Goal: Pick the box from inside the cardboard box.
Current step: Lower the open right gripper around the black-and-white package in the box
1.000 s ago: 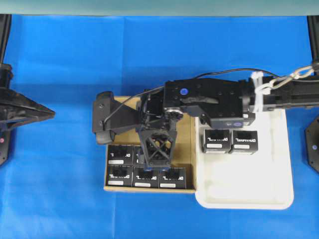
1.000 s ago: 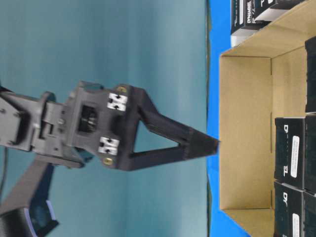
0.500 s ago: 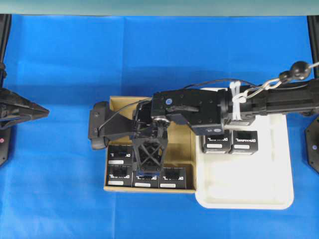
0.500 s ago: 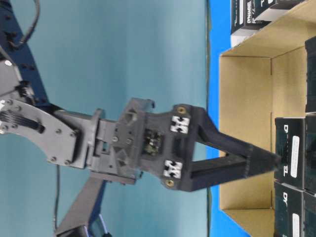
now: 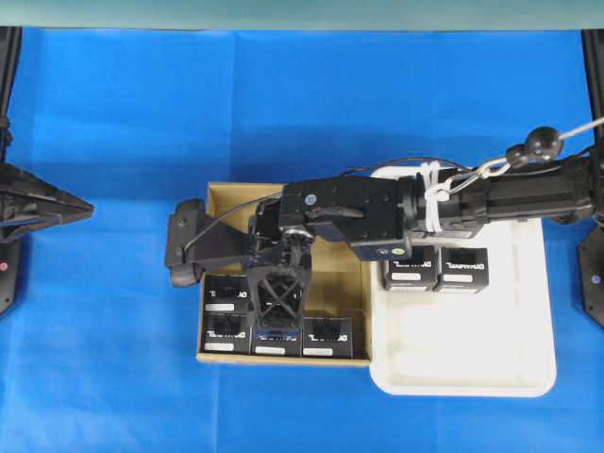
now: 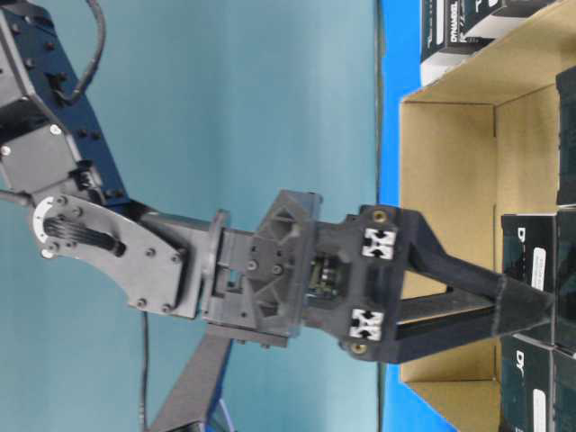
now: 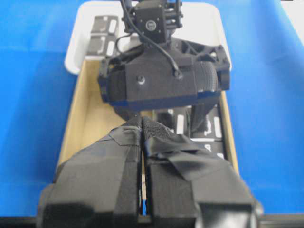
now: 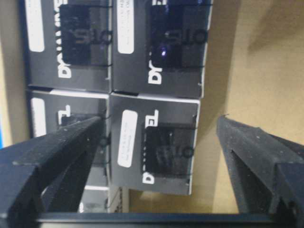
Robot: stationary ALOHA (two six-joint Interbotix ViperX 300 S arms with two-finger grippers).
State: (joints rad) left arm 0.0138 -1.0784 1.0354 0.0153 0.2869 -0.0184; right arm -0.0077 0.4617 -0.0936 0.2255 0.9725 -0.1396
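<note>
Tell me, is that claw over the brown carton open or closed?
Open: the right gripper's fingers stand wide apart around one black box.

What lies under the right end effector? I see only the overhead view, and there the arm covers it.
Observer: The right wrist view shows one black box between the open fingers of the right end effector.
Operator: Is there free room beside that box?
Observer: On one side, bare floor of the cardboard box shows. On the other side, a neighbouring box sits right against it.
Operator: Is the left end effector open?
Observer: No. The left wrist view shows the left end effector shut, fingers together.
</note>
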